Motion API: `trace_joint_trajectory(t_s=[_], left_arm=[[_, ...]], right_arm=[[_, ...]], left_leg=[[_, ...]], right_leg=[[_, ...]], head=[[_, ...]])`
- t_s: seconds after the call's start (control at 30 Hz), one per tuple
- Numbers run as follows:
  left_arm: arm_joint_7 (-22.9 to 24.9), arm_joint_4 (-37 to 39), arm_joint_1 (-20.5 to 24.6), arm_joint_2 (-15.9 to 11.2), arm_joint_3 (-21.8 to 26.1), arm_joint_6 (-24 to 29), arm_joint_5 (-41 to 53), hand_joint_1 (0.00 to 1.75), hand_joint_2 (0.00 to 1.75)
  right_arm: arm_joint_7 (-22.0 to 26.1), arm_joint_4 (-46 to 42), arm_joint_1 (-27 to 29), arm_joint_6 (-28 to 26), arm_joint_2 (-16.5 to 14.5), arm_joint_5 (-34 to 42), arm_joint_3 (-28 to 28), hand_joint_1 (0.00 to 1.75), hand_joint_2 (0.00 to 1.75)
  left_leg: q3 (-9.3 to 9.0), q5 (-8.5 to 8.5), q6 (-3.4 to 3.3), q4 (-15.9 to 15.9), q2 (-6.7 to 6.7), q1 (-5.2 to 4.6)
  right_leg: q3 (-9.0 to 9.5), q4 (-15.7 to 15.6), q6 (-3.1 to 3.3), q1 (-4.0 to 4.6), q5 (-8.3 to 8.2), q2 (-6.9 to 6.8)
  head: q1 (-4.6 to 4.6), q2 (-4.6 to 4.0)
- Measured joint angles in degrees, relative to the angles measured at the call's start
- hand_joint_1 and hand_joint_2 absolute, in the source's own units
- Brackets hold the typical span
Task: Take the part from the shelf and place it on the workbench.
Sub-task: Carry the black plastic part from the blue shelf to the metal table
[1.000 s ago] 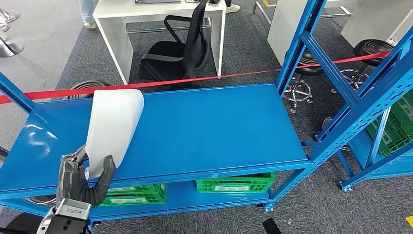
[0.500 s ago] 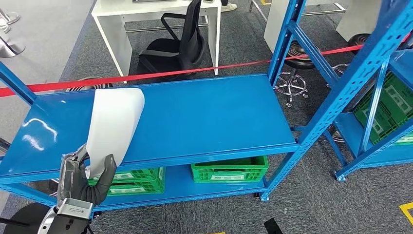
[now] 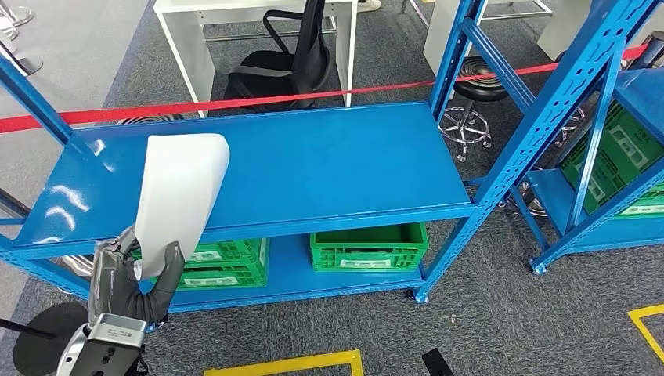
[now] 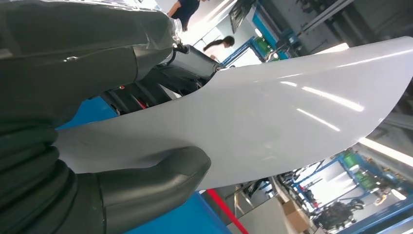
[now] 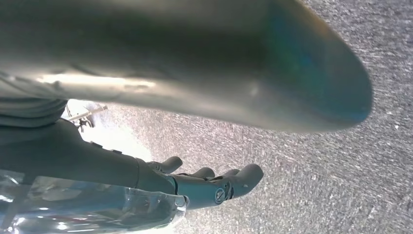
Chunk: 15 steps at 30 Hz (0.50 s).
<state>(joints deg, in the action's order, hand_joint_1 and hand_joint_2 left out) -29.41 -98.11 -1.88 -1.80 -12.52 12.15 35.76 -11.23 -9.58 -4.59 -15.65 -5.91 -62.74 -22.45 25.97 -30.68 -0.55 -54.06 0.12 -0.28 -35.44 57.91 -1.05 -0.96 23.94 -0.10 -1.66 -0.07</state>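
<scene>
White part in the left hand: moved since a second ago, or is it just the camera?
It has not moved in the hand. The whole head view shifted, so the camera moved. The white part sits the same way in the left hand, in front of the blue shelf.

Green crates (image 3: 368, 249), black chair (image 3: 286, 66)

Bright even overhead light in the head view, white glare patches on the blue shelf top (image 3: 63, 200), streaked highlights along the white part (image 4: 292, 112), right wrist view dim, backlit, its near grey thumb (image 5: 195, 63) blurred
</scene>
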Motion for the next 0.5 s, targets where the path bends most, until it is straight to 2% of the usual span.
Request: trace_joint_trajectory(t_s=[0.03, 0.07, 0.13, 0.17, 0.2, 0.23, 0.27, 0.3, 0.33, 0.37, 0.4, 0.43, 0.5], left_arm=[[0.0, 0.1, 0.1, 0.0, 0.0, 0.0, 0.0, 1.75, 1.75], [0.0, 0.1, 0.2, 0.0, 0.0, 0.0, 0.0, 1.75, 1.75], [0.0, 0.4, 0.2, 0.0, 0.0, -0.1, 0.0, 1.75, 1.75], [0.0, 0.5, 0.2, 0.0, 0.0, -0.1, 0.0, 1.75, 1.75], [0.0, 0.6, 0.2, 0.0, 0.0, -0.1, -0.1, 1.75, 1.75], [-0.1, 0.8, 0.2, 0.0, 0.0, -0.1, -0.2, 1.75, 1.75], [-0.2, 1.0, 0.3, 0.0, 0.0, -0.2, -0.3, 1.75, 1.75], [-0.3, 1.2, 0.4, 0.0, 0.0, -0.3, -0.6, 1.75, 1.75], [-0.5, 1.4, 0.5, 0.0, 0.0, -0.4, -0.8, 1.75, 1.75], [-0.7, 1.6, 0.8, 0.0, 0.0, -0.5, -1.0, 1.75, 1.75], [-0.8, 1.8, 1.0, 0.0, 0.0, -0.6, -1.1, 1.75, 1.75], [-0.9, 2.0, 1.3, 0.0, 0.0, -0.7, -1.1, 1.75, 1.75], [-0.9, 2.4, 1.6, 0.0, 0.0, -0.7, -1.1, 1.75, 1.75]], right_arm=[[0.0, 0.0, 0.1, 0.0, 0.0, 0.0, 0.0, 0.00, 0.00], [0.0, 0.0, 0.1, 0.0, 0.0, -0.1, 0.0, 0.00, 0.00], [0.0, 0.0, 0.1, 0.0, 0.0, -0.1, 0.0, 0.00, 0.00], [0.0, 0.0, 0.1, 0.0, 0.0, -0.1, 0.0, 0.00, 0.00], [0.0, 0.0, 0.1, 0.0, 0.0, -0.1, 0.0, 0.00, 0.00], [0.0, 0.0, 0.1, 0.0, 0.0, 0.0, 0.0, 0.00, 0.00], [0.0, 0.0, 0.0, 0.0, 0.0, 0.0, 0.0, 0.00, 0.00], [0.0, 0.0, 0.0, -0.1, 0.0, 0.1, 0.0, 0.00, 0.00], [-0.1, 0.0, 0.0, -0.1, 0.0, 0.1, 0.0, 0.00, 0.00], [-0.1, 0.0, -0.1, -0.2, 0.1, 0.1, 0.0, 0.00, 0.00], [-0.1, 0.0, -0.1, -0.2, 0.1, 0.1, 0.0, 0.00, 0.00], [-0.2, 0.0, 0.0, -0.2, 0.1, 0.1, 0.0, 0.00, 0.00], [-0.3, 0.0, 0.1, -0.2, 0.0, 0.1, 0.0, 0.00, 0.00]], left_leg=[[0.66, 0.61, -0.52, 0.1, 0.14, 0.11], [1.40, 1.27, -0.92, 0.2, 0.28, 0.22], [2.90, 2.44, -1.31, 0.1, 0.46, 0.09], [3.72, 3.07, -1.33, -0.1, 0.52, 0.01], [4.59, 3.67, -1.32, -0.3, 0.56, -0.05], [5.52, 4.22, -1.26, -0.6, 0.58, -0.09], [6.42, 4.70, -1.17, -1.1, 0.59, -0.11], [7.27, 5.07, -1.02, -1.6, 0.58, -0.11], [8.01, 5.41, -0.80, -2.1, 0.56, -0.17], [8.56, 5.75, -0.54, -2.5, 0.56, -0.23], [8.94, 6.13, -0.24, -2.7, 0.56, -0.25], [9.17, 6.58, 0.09, -2.8, 0.56, -0.26], [9.67, 6.87, 0.72, -2.9, 0.44, -0.15]], right_leg=[[-0.53, 1.1, -0.30, -0.03, 1.48, 0.02], [-1.29, 3.3, -0.56, -0.05, 3.91, 0.04], [-3.09, 10.3, -0.95, -0.01, 9.30, 0.06], [-3.66, 13.7, -1.05, -0.01, 10.54, 0.06], [-3.58, 15.8, -1.06, 0.00, 10.39, 0.06], [-2.57, 16.0, -0.99, 0.00, 9.06, 0.06], [-0.56, 14.2, -0.85, 0.01, 7.26, 0.06], [2.25, 10.5, -0.67, 0.01, 6.11, 0.06], [5.22, 6.2, -0.49, 0.07, 5.96, 0.07], [7.49, 2.5, -0.25, 0.16, 6.49, 0.09], [8.82, 0.0, 0.04, 0.29, 7.25, 0.12], [9.18, -1.0, 0.42, 0.47, 7.62, 0.14], [8.27, -1.1, 1.47, 0.43, 6.90, 0.05]], head=[[0.17, 0.00], [0.30, 0.00], [0.59, 0.00], [0.59, 0.00], [0.61, 0.00], [0.62, 0.00], [0.63, 0.00], [0.65, 0.00], [0.64, 0.00], [0.62, 0.00], [0.60, 0.00], [0.58, 0.00], [0.59, 0.00]])
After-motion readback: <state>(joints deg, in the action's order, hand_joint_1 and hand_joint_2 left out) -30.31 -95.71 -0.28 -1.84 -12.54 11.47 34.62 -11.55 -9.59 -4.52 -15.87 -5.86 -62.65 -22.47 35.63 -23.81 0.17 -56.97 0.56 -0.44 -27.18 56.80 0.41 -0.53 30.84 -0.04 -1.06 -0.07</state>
